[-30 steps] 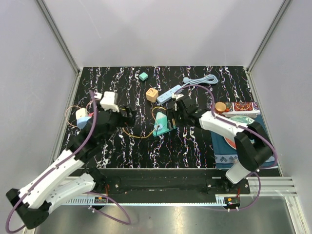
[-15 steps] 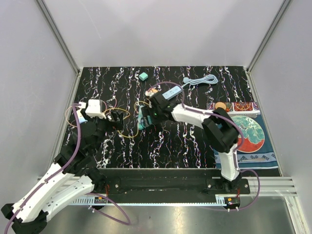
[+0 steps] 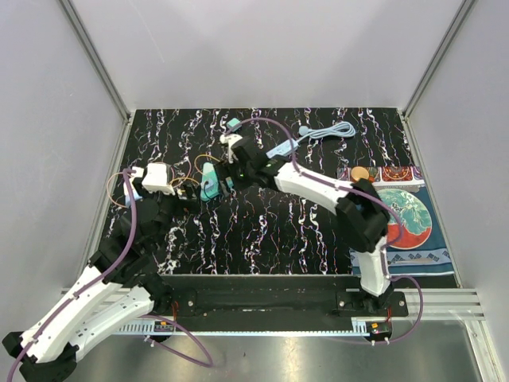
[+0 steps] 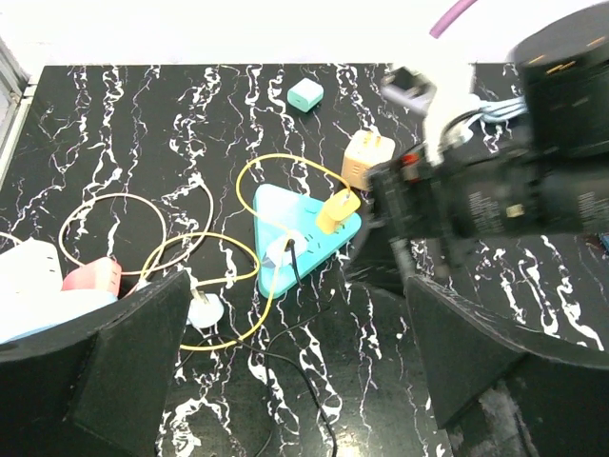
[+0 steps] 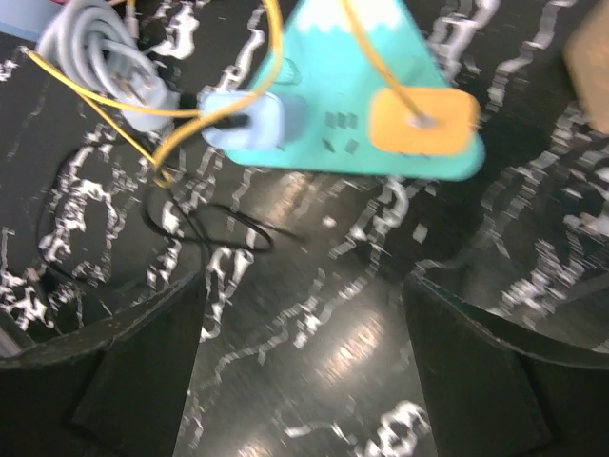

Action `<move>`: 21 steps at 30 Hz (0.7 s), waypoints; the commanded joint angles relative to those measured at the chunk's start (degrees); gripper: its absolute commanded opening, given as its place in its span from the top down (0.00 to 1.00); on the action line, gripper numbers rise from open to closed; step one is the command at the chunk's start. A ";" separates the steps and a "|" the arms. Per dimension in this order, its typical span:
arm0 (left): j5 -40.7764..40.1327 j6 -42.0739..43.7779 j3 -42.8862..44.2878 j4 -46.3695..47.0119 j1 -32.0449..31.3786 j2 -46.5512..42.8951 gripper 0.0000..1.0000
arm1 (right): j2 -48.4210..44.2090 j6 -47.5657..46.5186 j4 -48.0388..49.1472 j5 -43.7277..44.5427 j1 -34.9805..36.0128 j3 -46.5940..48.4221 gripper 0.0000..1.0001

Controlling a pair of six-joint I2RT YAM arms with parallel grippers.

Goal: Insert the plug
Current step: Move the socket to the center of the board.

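A teal triangular power strip (image 3: pixel 209 181) lies left of centre on the black marbled table. In the left wrist view, the strip (image 4: pixel 306 236) holds a yellow plug (image 4: pixel 338 209) and a pale plug (image 4: pixel 281 250) with a black cable. A loose white plug (image 4: pixel 205 309) on a yellow cable lies just left of it. My left gripper (image 4: pixel 295 381) is open and empty, short of the strip. My right gripper (image 5: pixel 304 381) is open and empty too, with the strip (image 5: pixel 381 95) just beyond its fingertips. From above, the right gripper (image 3: pixel 227 177) sits right beside the strip and the left gripper (image 3: pixel 191 199) sits below-left of it.
An orange cube adapter (image 4: pixel 366 157) and a small teal cube (image 3: pixel 234 124) lie behind the strip. A pale blue power strip (image 3: pixel 280 149) with a coiled cable (image 3: pixel 330 131) is at the back. A patterned mat (image 3: pixel 402 219) is at the right. Pink and white items (image 4: pixel 86 278) lie at the left.
My right arm has moved a little to the left, and the teal strip has moved left with it. My left gripper has drawn back slightly to the left.
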 commanded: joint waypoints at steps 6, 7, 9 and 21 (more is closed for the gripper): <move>2.13 6.32 2.99 -2.28 0.19 -3.48 0.02 | -11.09 -8.39 -1.49 6.18 -13.40 -4.06 0.11; 1.96 7.10 2.81 -2.28 0.28 -3.92 0.02 | -9.85 -8.40 -1.41 7.40 -14.38 -3.09 0.11; 1.17 7.64 2.55 -2.28 0.19 -4.36 0.02 | -5.57 -8.31 -1.32 9.69 -16.14 0.77 0.11; -1.56 9.84 -0.88 -0.70 0.45 -4.90 0.02 | 20.63 -7.96 -3.68 21.12 -20.28 26.78 0.10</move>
